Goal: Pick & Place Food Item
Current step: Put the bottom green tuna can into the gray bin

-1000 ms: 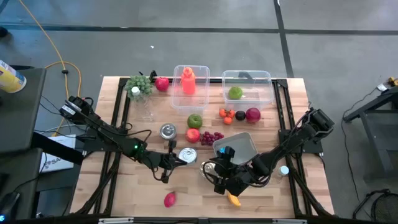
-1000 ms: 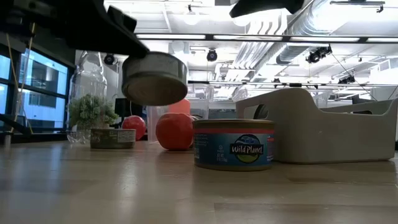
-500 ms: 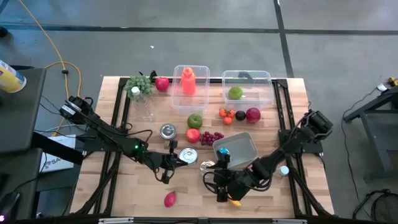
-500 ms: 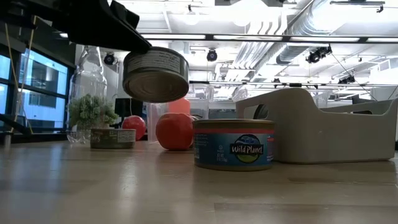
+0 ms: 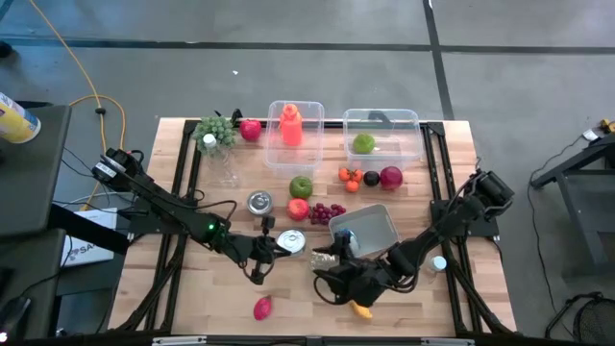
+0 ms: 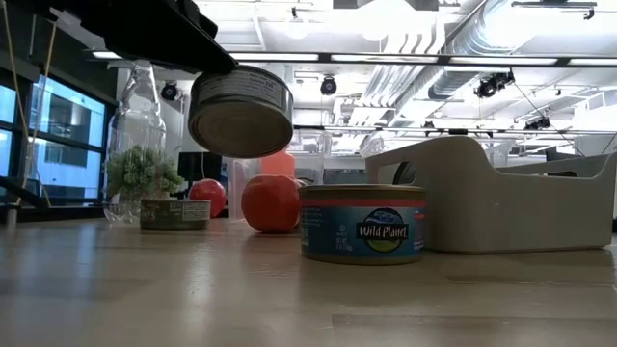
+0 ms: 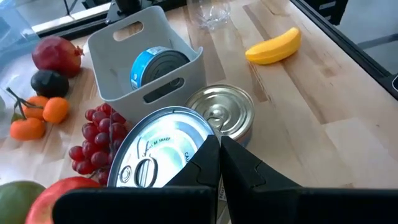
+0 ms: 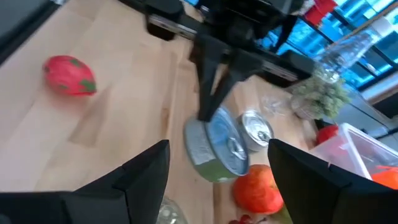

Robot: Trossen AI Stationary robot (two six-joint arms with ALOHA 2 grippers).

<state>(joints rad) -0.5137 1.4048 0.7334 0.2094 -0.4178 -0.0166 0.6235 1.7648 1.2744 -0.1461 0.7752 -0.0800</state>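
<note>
My left gripper [image 7: 221,163] is shut on a silver tin can [image 6: 241,111], which hangs tilted above the table; the can [image 5: 291,240] also shows in the high view. A second can [image 7: 221,112] stands on the wood beside a grey bin [image 5: 370,229]. That bin holds a blue can [image 7: 155,62]. My right gripper [image 8: 217,180] is open near the table's front, level with the held can [image 8: 217,146] and facing it, with nothing between its fingers. In the high view the right gripper [image 5: 332,277] is just right of the held can. My left gripper pinches the can's rim [image 7: 208,146] at the edge of its pull-tab lid between its two fingers. The fingers [image 8: 208,93] come slanting down from above. The can hangs below them, clear of the table, tilted with its lid turned sideways.
A red apple [image 5: 298,209], grapes [image 5: 327,211], a green apple [image 5: 302,186] and a flat can [image 5: 259,202] lie behind the held can. A banana [image 5: 360,309] and a pink fruit [image 5: 262,308] lie near the front edge. Clear tubs [image 5: 382,135] stand at the back.
The can in my left gripper has gone up a little and turned slightly about the gripper's line. My right gripper has rolled about its own line, staying open at about the same place.
</note>
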